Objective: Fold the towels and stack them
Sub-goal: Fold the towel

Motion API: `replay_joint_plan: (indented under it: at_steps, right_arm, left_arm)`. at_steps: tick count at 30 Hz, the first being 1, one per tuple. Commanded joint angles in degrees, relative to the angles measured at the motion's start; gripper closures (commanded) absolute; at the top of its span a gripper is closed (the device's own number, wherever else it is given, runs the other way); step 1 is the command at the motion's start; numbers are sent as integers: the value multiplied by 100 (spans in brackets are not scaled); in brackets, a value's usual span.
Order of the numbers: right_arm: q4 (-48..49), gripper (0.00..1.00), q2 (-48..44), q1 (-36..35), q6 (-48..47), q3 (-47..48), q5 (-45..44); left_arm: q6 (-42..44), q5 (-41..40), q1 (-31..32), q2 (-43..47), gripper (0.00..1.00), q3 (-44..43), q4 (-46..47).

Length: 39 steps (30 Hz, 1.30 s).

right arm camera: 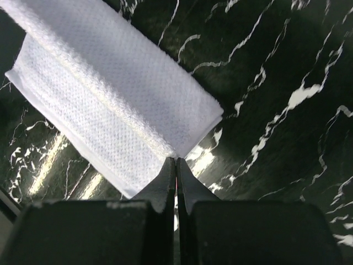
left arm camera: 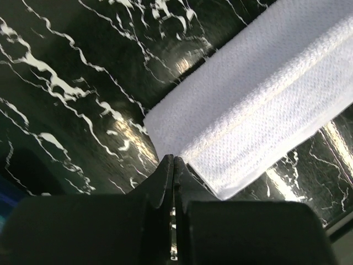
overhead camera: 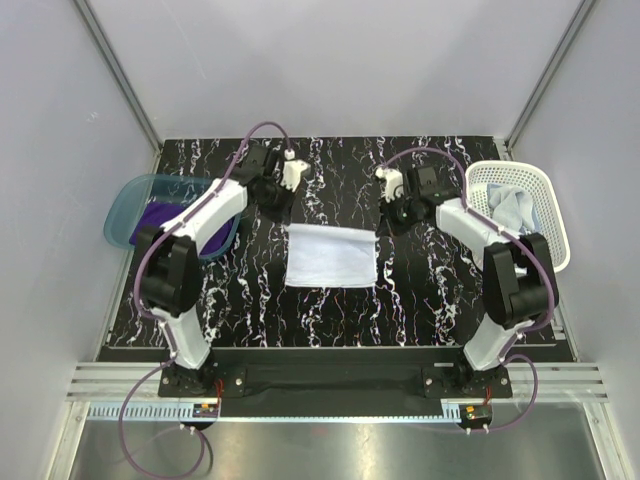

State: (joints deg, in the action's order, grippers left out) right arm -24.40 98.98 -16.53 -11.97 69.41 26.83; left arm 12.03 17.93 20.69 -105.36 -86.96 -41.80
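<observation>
The white towel (overhead camera: 331, 255) lies on the middle of the black marble table with its far edge held up by both grippers; it also shows in the left wrist view (left arm camera: 259, 99) and the right wrist view (right arm camera: 105, 94). My left gripper (overhead camera: 277, 207) (left arm camera: 174, 159) is shut on the towel's far left corner. My right gripper (overhead camera: 397, 218) (right arm camera: 176, 160) is shut on its far right corner. The purple towel (overhead camera: 150, 215) lies in the teal tray (overhead camera: 125, 195). The light blue towel (overhead camera: 512, 207) lies crumpled in the white mesh basket (overhead camera: 548, 215).
The teal tray sits at the table's left edge beside my left arm, and the white basket sits at the right edge beside my right arm. Grey walls enclose the table on three sides.
</observation>
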Motion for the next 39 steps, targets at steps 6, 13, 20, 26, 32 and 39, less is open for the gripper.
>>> replay_joint_plan:
  at_steps: [6,13,20,26,32,39]
  right_arm:
    - [269,100,-783,-157,774,-884,-424]
    - [208,100,-1065,-333,1161,-1324,-477]
    - [120,100,-1179,-508,1644,-1561,-573]
    - [85,99,-1171,-561,1864,-1781,-635]
    - [-126,82,-986,-614,2049,-1755,-714]
    - [-933,56,-1214,-614,2242,-1334,-583]
  left_arm:
    - [-280,-10,155,877,100,961,278]
    - [-508,193,278,1201,100,1611,278]
    - [-667,210,401,1430,100,1875,216]
    - [-764,202,515,1527,100,2271,225]
    - [-922,9,770,1448,95,2429,190]
    - [-1185,-729,823,1598,64,2026,-187]
